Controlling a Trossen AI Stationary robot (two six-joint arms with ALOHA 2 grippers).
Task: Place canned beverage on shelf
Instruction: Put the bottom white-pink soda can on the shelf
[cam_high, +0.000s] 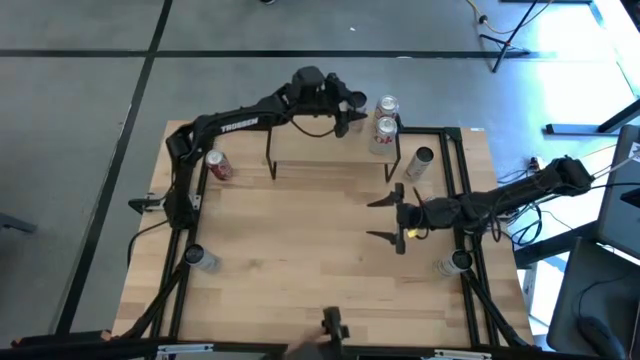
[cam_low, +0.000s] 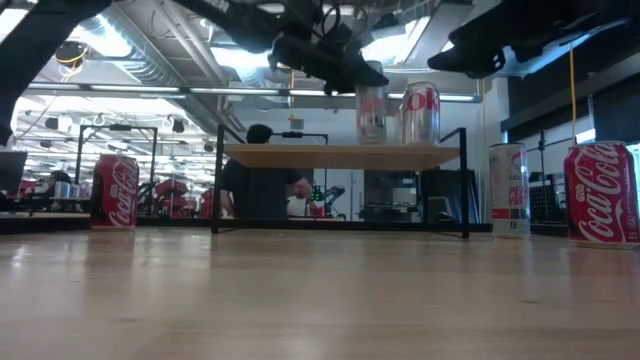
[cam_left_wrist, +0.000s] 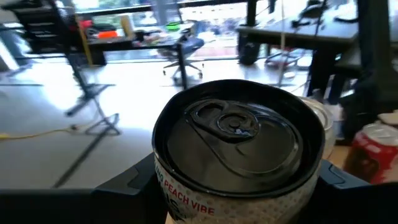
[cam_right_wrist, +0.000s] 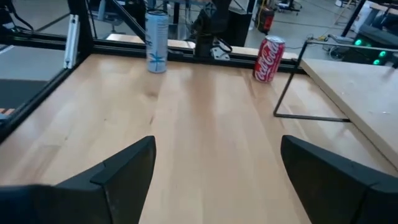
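Fingers (cam_left_wrist: 127, 183) of the left gripper (cam_left_wrist: 231, 196), from the left wrist: shut on a peach drink can (cam_left_wrist: 236, 143), one dark finger on each side. Pull tab on top, can standing straight up. Just behind it, the top of a silver can.

From table height: same peach drink can up on the shelf (cam_low: 340, 155), right of its middle, with the left gripper coming down to it from above. Bottom of the can right at the board, touching or a hair above; cannot tell which. Close beside it, a Diet Coke can (cam_low: 420, 112), already standing on the shelf. Down on the table (cam_low: 320, 290), a red Coca-Cola can (cam_low: 115, 190) off to one side and a silver can (cam_low: 508, 190) by the shelf's other end.

From high up: left arm stretched far across to the back of the table, gripping there by the two cans. Right gripper (cam_high: 378, 220) waiting over bare wood near the shelf's right end, jaws wide, holding nothing.

From the right wrist: only table ahead between the open fingers, plus the red Coca-Cola can and a tall blue-and-white can (cam_right_wrist: 155, 40) far off.

Step in hand, at a guess: setting the can down, nearly done. Next move: lower till it rests flat, open the fingers gently, then pull away without bumping the Diet Coke can.
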